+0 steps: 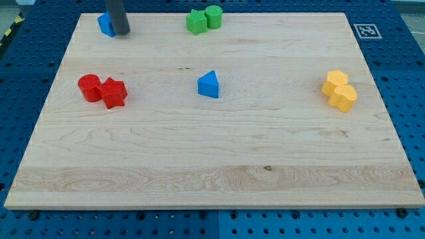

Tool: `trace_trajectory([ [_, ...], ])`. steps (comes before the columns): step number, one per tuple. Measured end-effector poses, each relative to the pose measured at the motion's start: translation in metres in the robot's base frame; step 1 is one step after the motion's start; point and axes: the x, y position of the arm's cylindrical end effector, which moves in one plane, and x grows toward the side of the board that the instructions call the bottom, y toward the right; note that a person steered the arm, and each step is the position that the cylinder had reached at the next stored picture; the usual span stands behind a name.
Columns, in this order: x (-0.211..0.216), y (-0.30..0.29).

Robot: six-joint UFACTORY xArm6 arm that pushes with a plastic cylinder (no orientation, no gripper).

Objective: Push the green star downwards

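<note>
The green star [196, 22] lies at the view's top, a little left of centre, near the board's top edge. A green cylinder [214, 16] touches it on its right. My tip [121, 32] is at the view's top left, well to the left of the green star. It stands right beside a blue block [105, 24], which the rod partly hides.
A blue triangular block [208, 85] sits near the board's middle. A red cylinder [89, 87] and a red star [114, 93] touch at the left. Two yellow blocks [335, 81] [344, 97] touch at the right. The wooden board [212, 166] lies on a blue pegboard.
</note>
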Motion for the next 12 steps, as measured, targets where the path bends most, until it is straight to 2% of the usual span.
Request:
trace_trajectory([
  [2, 0.011, -0.012],
  [4, 0.003, -0.001],
  [5, -0.003, 0.028],
  [6, -0.044, 0.036],
  [7, -0.054, 0.063],
  [8, -0.054, 0.115],
  [11, -0.059, 0.175],
  [12, -0.046, 0.176],
])
